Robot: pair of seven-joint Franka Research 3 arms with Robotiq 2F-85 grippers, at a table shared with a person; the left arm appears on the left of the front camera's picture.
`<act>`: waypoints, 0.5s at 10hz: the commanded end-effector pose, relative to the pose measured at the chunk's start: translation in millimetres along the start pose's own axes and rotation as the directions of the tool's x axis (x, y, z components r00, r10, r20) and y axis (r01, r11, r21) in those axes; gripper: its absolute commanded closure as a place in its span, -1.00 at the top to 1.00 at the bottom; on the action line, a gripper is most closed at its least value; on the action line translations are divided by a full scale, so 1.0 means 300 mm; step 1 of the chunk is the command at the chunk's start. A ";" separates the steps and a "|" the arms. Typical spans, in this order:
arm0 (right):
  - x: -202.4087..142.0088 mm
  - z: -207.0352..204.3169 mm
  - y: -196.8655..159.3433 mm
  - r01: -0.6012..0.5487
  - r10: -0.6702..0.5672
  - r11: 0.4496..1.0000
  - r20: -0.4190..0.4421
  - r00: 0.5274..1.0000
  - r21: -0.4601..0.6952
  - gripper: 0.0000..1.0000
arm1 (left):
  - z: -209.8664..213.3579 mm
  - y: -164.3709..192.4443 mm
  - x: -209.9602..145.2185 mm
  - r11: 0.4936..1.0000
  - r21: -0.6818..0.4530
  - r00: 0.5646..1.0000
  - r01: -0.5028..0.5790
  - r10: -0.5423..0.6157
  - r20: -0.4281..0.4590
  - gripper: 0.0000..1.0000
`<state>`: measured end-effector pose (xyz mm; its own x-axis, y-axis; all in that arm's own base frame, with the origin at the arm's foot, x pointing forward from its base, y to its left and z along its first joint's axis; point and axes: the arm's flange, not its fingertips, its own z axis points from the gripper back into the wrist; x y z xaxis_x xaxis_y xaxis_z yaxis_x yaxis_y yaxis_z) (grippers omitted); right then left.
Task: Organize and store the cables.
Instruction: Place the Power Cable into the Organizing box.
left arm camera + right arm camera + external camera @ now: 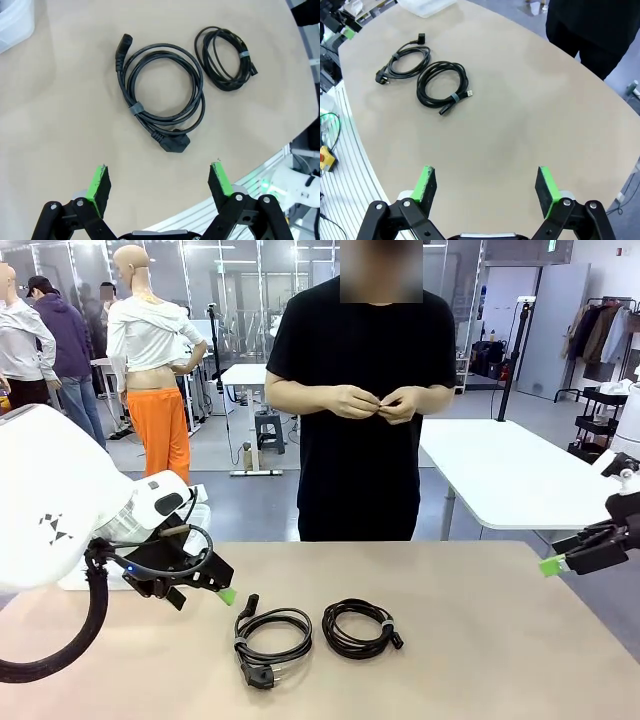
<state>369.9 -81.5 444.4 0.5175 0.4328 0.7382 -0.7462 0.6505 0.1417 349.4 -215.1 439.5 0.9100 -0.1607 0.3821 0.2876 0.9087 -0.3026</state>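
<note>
Both my claws hang released, green pads spread wide: left claw (160, 182) and right claw (487, 187) above the beige round-edged tabletop (60, 125). Two coiled black cables lie on it, side by side, not touching: a thick mains cord (136, 108) and a thinner tied coil (243, 54).

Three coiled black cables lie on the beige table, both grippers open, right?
Two, not three: a thick black coiled power cord and a thinner black coiled cable, per the front view. The left gripper and right gripper are open.
</note>
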 end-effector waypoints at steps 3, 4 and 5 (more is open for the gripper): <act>0.008 0.040 0.003 -0.017 0.017 1.000 0.001 1.000 -0.015 1.00 | -0.001 -0.011 -0.004 1.000 0.003 1.000 0.001 -0.001 0.001 0.98; 0.008 0.040 0.003 -0.017 0.017 1.000 0.001 1.000 -0.015 1.00 | -0.001 -0.011 -0.004 1.000 0.003 1.000 0.001 -0.001 0.001 0.98; 0.008 0.040 0.003 -0.017 0.017 1.000 0.001 1.000 -0.015 1.00 | -0.001 -0.011 -0.004 1.000 0.003 1.000 0.001 -0.001 0.001 0.98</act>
<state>366.0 -87.7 454.6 0.5219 0.4450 0.7277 -0.7369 0.6650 0.1218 348.5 -216.5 440.3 0.9082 -0.1700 0.3826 0.2968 0.9059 -0.3020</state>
